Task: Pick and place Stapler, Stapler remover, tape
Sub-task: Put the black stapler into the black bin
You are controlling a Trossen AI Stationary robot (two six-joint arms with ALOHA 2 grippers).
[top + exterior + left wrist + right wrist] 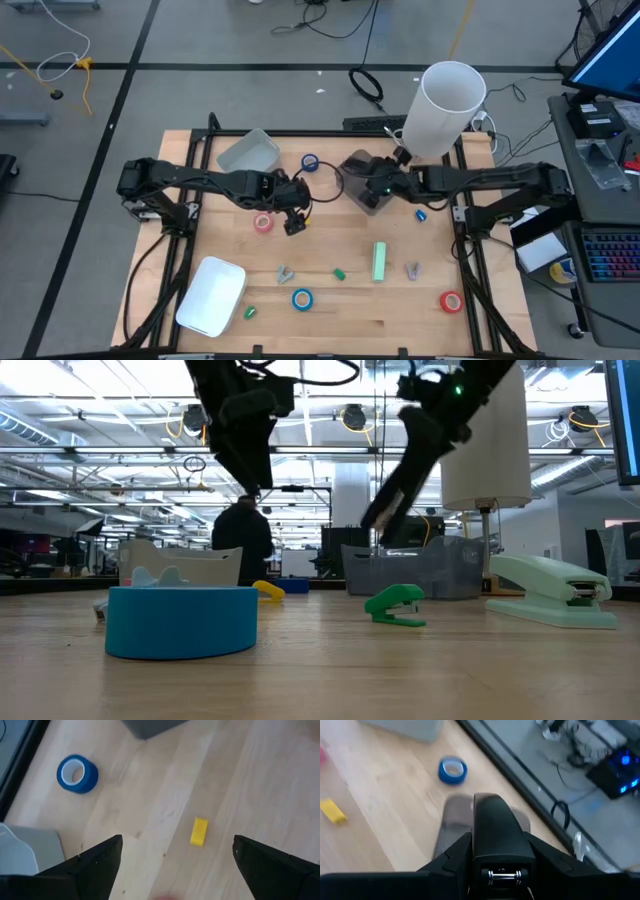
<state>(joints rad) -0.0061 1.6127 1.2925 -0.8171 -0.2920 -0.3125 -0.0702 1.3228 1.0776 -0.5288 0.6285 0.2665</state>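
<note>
Wide wooden table (400, 330), with most of the bare room toward the near edge and between the scattered pieces; frame rails along both sides, so best to keep sweeps inside them

Tall white cylinder (447, 105) at the far right corner, close over the right arm: a thing to clear when lifting

Grey bin (250, 152) far left, white tray (212, 295) near left, darker bin (362, 200) centre, directly under the right gripper (378, 186)

Clamped in that gripper, a black stapler (492, 830), gripped across its body: rigid, fairly heavy, probably top-heavy if pinched near one end, so better held mid-length

Pale green stapler (379, 261) lying flat in open wood: same stiffness, smooth plastic, likely slippery; best taken across the narrow sides

Left gripper (294, 224) spread wide and empty, hanging just beside the pink tape roll (263, 222)

Tape light, stiff as a ring, prone to rolling if tipped; one finger through the core or a pinch across the outside

Further rolls: blue (310, 161) by the grey bin, blue (302, 298) near the front, red (451, 300) close to the right rail, tight for approach

Two staple removers (285, 272) and (412, 270): small, light, springy, easily nudged away
</note>
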